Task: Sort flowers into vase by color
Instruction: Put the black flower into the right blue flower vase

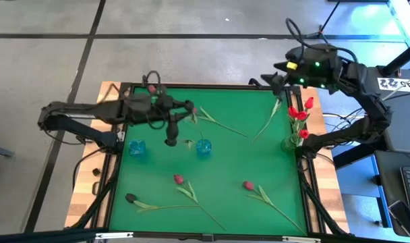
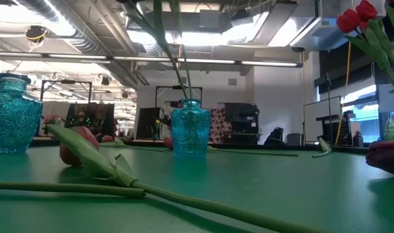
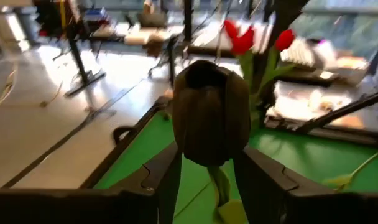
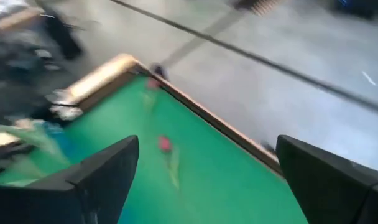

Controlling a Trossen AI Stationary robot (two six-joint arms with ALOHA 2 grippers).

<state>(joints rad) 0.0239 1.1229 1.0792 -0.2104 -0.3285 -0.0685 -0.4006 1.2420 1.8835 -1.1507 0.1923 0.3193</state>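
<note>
A black tulip's head (image 3: 209, 109) stands right in front of my left gripper (image 3: 207, 163), whose two fingers are apart on either side of its base and stem (image 3: 221, 186). In the low view a green stem (image 2: 177, 58) rises out of the middle blue vase (image 2: 190, 129). My left gripper (image 1: 191, 109) hovers above the table just behind that vase (image 1: 203, 147). Red flowers (image 1: 299, 111) stand in a green vase (image 1: 290, 142) at the right edge. My right gripper (image 1: 276, 79) is open and empty, high over the far right corner. My left gripper has the black tulip's head (image 3: 195, 146) between its open fingers (image 3: 167, 180), which reach about level toward the table's right. I cannot tell whether the fingers touch the head or its stem.
A second blue vase (image 1: 137, 148) stands left of the middle one. Two pinkish-red flowers (image 1: 179, 179) (image 1: 248, 185) and a black one (image 1: 129, 198) lie on the near half. Loose stems (image 1: 222, 123) (image 1: 267, 121) lie on the far half. A raised frame (image 1: 191, 86) borders the green mat.
</note>
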